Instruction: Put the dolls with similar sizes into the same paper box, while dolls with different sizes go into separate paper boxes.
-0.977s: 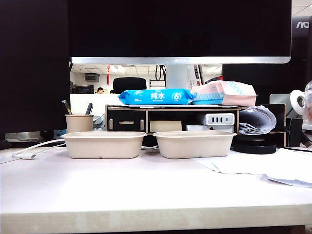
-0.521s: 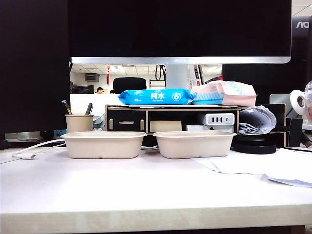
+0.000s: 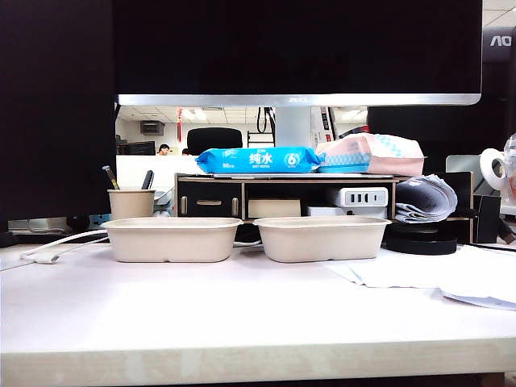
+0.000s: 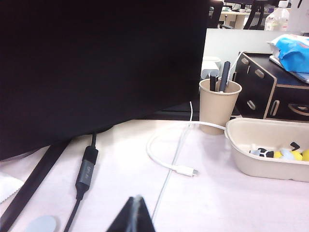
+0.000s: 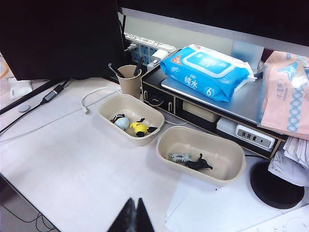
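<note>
Two beige paper boxes stand side by side on the white table, one on the left [image 3: 172, 239] and one on the right [image 3: 321, 238]; the exterior view hides their contents and shows neither gripper. In the right wrist view, the box by the cup [image 5: 126, 104] holds a yellow doll [image 5: 139, 128] and a pale, dark-headed doll [image 5: 120, 121]. The other box [image 5: 203, 142] holds a striped animal [image 5: 181, 157] and a black animal [image 5: 199, 165]. My right gripper [image 5: 134, 212] hovers shut and empty over the table in front of them. My left gripper [image 4: 136, 210] is shut and empty, low by the cables, with one box [image 4: 260, 166] off to its side.
A paper cup with pens [image 3: 131, 203] stands behind the left box. A white cable [image 4: 169, 154] and a black cable [image 4: 84, 171] lie beside it. Behind are a monitor, a black shelf with a blue wipes pack [image 3: 258, 160], loose papers [image 3: 419, 274] and a black tape roll [image 3: 421, 242].
</note>
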You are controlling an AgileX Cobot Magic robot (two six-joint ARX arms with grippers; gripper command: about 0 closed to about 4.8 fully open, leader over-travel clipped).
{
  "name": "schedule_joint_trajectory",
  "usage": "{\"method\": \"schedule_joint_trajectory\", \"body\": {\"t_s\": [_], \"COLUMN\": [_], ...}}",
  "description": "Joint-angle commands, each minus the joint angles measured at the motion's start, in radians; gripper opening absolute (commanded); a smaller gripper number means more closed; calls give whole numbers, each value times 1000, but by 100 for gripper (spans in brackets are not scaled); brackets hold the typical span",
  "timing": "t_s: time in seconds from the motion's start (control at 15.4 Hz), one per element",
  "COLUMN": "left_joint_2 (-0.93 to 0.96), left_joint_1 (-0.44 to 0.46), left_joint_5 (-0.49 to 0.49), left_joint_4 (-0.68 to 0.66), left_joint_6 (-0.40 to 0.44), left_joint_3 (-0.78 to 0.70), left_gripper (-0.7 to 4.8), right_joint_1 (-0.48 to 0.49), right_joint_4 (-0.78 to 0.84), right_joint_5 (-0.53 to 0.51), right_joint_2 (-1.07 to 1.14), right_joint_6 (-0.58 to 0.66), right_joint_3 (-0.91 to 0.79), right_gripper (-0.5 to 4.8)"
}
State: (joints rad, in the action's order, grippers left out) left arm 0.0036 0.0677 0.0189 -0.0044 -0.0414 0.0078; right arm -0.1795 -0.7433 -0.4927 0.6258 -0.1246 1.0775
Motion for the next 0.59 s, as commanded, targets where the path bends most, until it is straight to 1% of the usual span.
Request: {"method": "schedule_joint_trajectory", "body": {"t_s": [0.07, 0.39, 0.59], "left_joint_2": [0, 0, 0], "left_joint_1": [0, 0, 0], "left_joint_5": [5, 4, 5], "left_joint_4": [5, 5, 5], "left_joint_6": [4, 4, 4], "left_joint_3": [2, 2, 2], "left_gripper": [-5, -5, -5], "right_joint_1": [0, 0, 3], "right_joint_4": [10, 15, 33], "right_joint_5": [-3, -3, 32], "right_joint_2": [-2, -2, -2], "right_joint_6": [2, 0, -10], "right_joint_3": [3, 3, 2], "right_gripper": [-5, -5, -5]}}
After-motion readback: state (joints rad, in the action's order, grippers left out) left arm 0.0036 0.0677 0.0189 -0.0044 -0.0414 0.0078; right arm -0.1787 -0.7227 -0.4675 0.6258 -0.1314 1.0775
